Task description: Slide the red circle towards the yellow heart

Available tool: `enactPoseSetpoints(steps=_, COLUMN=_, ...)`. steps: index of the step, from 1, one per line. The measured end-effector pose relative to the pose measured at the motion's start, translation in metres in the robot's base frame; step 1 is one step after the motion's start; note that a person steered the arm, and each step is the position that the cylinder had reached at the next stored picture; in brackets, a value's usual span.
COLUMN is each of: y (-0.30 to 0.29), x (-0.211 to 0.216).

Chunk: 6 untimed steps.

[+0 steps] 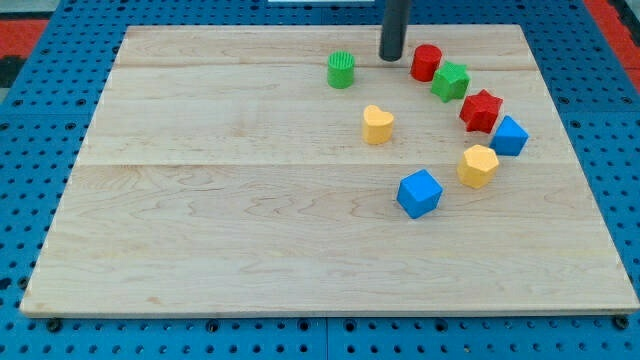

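The red circle (426, 62) stands near the view's top, right of centre. The yellow heart (377, 124) lies below and to the left of it, a short gap away. My tip (391, 57) is on the board just left of the red circle, between it and the green circle (341, 70), with a small gap to the red circle.
A green star (451, 80) touches the red circle on its lower right. A red star (481, 110), a blue block (510, 136), a yellow hexagon (479, 165) and a blue cube (419, 193) curve down the right side. The wooden board (200, 200) lies on a blue pegboard.
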<state>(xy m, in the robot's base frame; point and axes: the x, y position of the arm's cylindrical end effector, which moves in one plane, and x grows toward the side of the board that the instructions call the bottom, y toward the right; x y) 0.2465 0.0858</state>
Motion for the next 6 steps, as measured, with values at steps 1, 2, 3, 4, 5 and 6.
enactPoseSetpoints(steps=1, y=0.063, x=-0.019)
enactPoseSetpoints(steps=2, y=0.102, x=0.012)
enactPoseSetpoints(steps=3, y=0.055, x=0.014)
enactPoseSetpoints(steps=4, y=0.054, x=0.013)
enactPoseSetpoints(steps=5, y=0.054, x=0.007)
enactPoseSetpoints(steps=6, y=0.051, x=-0.002)
